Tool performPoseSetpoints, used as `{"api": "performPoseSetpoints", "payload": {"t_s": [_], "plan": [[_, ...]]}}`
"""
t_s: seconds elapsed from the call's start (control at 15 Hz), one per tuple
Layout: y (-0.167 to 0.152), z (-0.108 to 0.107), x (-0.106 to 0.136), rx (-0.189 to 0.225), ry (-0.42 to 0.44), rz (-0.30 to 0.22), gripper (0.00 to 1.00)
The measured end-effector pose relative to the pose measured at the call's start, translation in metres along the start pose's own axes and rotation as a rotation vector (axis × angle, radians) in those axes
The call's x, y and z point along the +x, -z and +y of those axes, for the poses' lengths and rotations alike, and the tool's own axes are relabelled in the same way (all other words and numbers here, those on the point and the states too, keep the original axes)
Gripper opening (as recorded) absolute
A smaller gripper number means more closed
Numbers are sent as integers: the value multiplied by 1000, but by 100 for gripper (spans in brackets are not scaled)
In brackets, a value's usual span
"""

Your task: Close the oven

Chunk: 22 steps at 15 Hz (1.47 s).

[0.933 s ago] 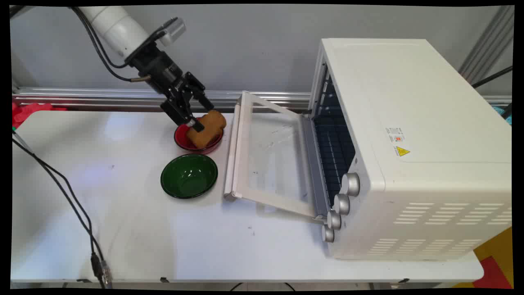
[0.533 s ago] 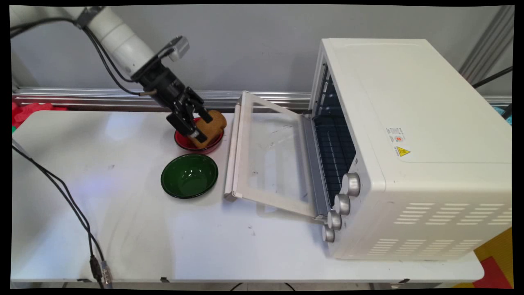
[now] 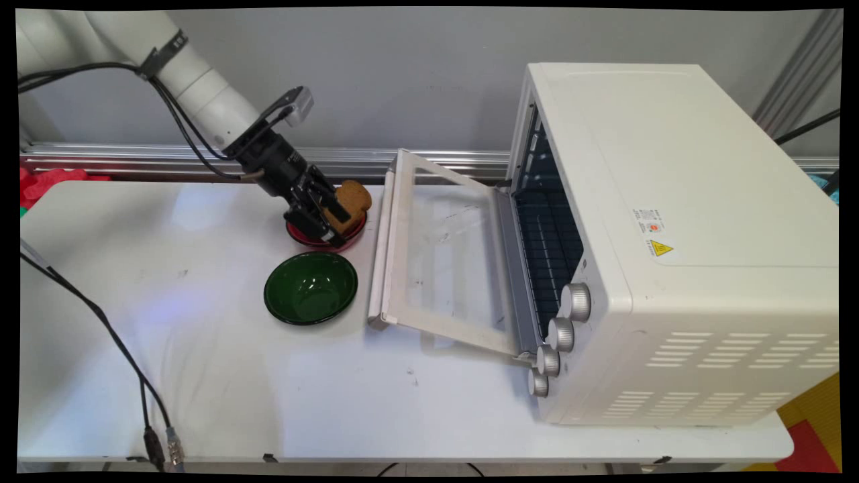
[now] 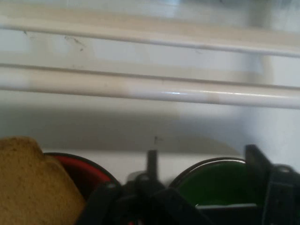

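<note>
Since the earlier frames the gripper [image 3: 327,218] has been lowered, and the bread slice [image 3: 347,203] has stayed in the red bowl [image 3: 311,236]. Seen from the left, the white arm is slanted down toward that bowl, so the hand is tilted rather than vertical. The fingers are beside the bread slice, which is on edge: its lower part is hidden behind them, so it cannot be told whether it touches the bowl's floor. The slice is golden brown, with a rounded top crust and a porous face; in the hand view it [image 4: 33,187] is seen at the lower left over the red bowl [image 4: 86,168]. Just nearer the camera the green bowl [image 3: 309,287] is set beside the red one, with nothing seen in it. Further right, the toaster oven [image 3: 671,235] stands with its glass door [image 3: 443,248] folded down toward the bowls, its wire rack exposed.
</note>
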State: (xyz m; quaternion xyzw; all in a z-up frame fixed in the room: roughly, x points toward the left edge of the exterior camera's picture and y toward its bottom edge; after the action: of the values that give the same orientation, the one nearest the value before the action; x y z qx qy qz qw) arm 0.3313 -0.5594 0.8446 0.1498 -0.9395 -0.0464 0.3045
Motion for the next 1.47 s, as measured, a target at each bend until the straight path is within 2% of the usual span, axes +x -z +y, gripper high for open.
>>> {"api": "performPoseSetpoints", "payload": {"t_s": [0.27, 0.6, 0.93, 1.47], "plan": [[-8, 0, -7, 2, -11, -2, 0], [-20, 1, -10, -3, -23, 22, 0], [-39, 2, -11, -8, -44, 61, 0], [-78, -4, -13, 8, -106, 140, 0]]}}
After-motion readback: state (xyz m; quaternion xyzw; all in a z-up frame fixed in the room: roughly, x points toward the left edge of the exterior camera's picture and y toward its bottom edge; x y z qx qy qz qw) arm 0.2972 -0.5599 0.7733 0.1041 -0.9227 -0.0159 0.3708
